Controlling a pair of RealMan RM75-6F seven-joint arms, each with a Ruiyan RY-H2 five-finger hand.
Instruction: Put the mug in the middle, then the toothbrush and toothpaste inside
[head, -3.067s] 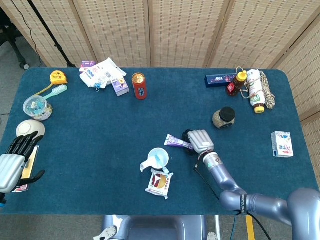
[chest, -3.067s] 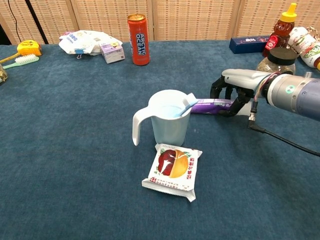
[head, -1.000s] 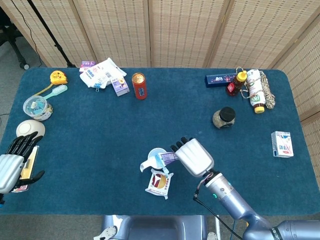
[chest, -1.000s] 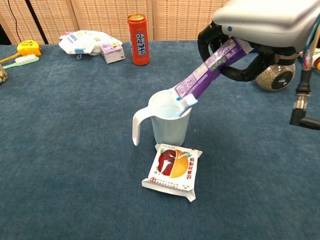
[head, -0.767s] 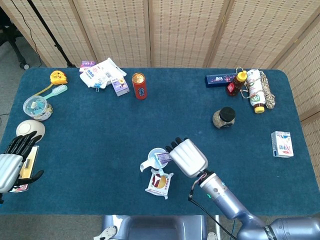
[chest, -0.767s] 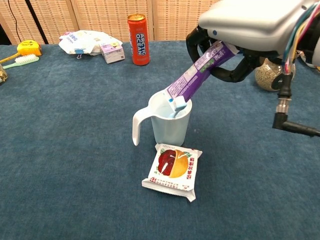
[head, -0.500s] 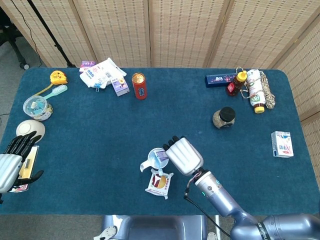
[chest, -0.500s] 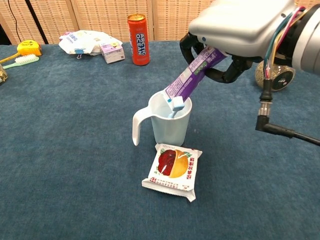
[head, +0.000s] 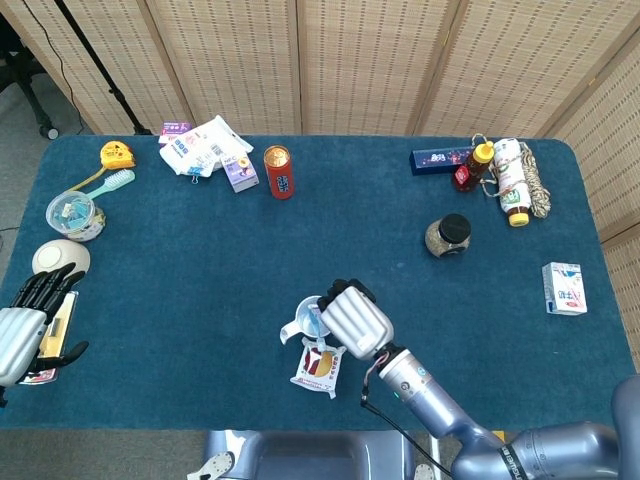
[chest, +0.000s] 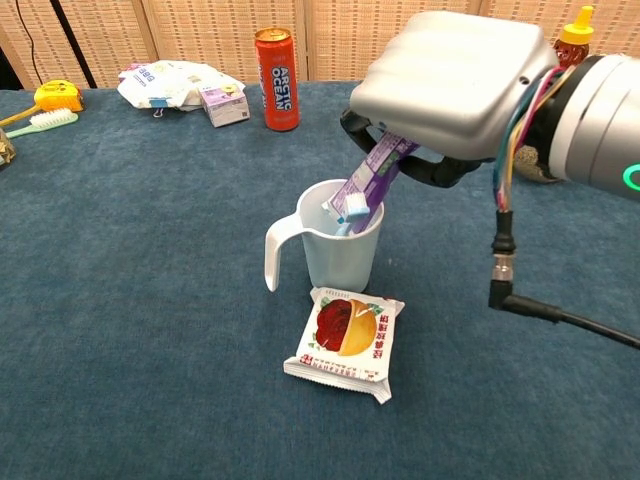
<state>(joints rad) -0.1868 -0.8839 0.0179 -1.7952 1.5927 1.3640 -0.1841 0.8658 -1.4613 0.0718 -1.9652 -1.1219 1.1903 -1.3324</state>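
Blue-cloth table (head: 200, 260) bearing a white mug (chest: 335, 255); snack packet (chest: 344, 335) just before it, red can (chest: 277, 65) well behind.

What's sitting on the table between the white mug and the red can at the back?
Nothing: in the chest view, only bare blue table lies between the mug and the red can. The head view agrees.

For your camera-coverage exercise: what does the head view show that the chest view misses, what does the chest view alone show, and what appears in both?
Head view only: the left hand open at the table's edge, the white bowl, and the small box.

Chest view only: the purple toothpaste tilted, its flat end inside the mug.

Both: the right hand over the mug, the snack packet and the red can.
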